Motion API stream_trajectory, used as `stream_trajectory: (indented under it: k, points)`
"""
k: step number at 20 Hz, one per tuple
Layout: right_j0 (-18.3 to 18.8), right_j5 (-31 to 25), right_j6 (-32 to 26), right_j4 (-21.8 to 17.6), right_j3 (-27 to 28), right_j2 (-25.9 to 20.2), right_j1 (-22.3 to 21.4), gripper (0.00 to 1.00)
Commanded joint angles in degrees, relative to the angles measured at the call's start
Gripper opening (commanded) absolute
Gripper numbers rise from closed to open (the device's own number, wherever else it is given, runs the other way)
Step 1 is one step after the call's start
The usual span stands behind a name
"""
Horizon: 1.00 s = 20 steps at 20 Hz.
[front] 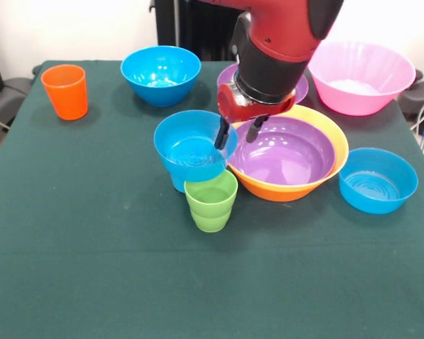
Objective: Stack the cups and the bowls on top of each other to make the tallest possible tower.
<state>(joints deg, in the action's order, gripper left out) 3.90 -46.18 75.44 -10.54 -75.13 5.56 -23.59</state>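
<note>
My gripper (237, 133) is hovering spread over the blue bowl's (191, 147) rim, the purple bowl (286, 152) crowding just beside, open counter (78, 233) lying beyond the green cup (210, 201).

The near half of the green-covered surface (92, 282) lies bare from edge to edge, as does a wide strip on the left between the orange cup (65, 90) and the middle cluster. In the centre the way is crowded: a blue bowl (193, 145) perched on a light blue cup (177, 183), the green cup (211, 200) just in front, and the orange-yellow bowl (324, 173) holding a purple bowl (286, 152) stand tight together. Further bowls, blue (160, 74), pink (360, 76) and blue (378, 180), block the far side and the right.
</note>
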Motion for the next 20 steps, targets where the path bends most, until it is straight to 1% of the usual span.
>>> stream_trajectory:
  k: [1, 7, 11, 20]
  points:
    - [1.31, -0.23, 0.00, 0.35, -3.72, -8.59, 0.52, 1.00]
    - [2.83, -0.53, 0.50, 1.41, -4.00, -10.48, 0.85, 1.00]
    - [4.23, -0.30, -0.38, 1.65, -5.19, -12.13, -0.05, 1.00]
    - [4.77, -1.39, -0.40, -0.16, -5.87, -12.81, -0.84, 1.00]
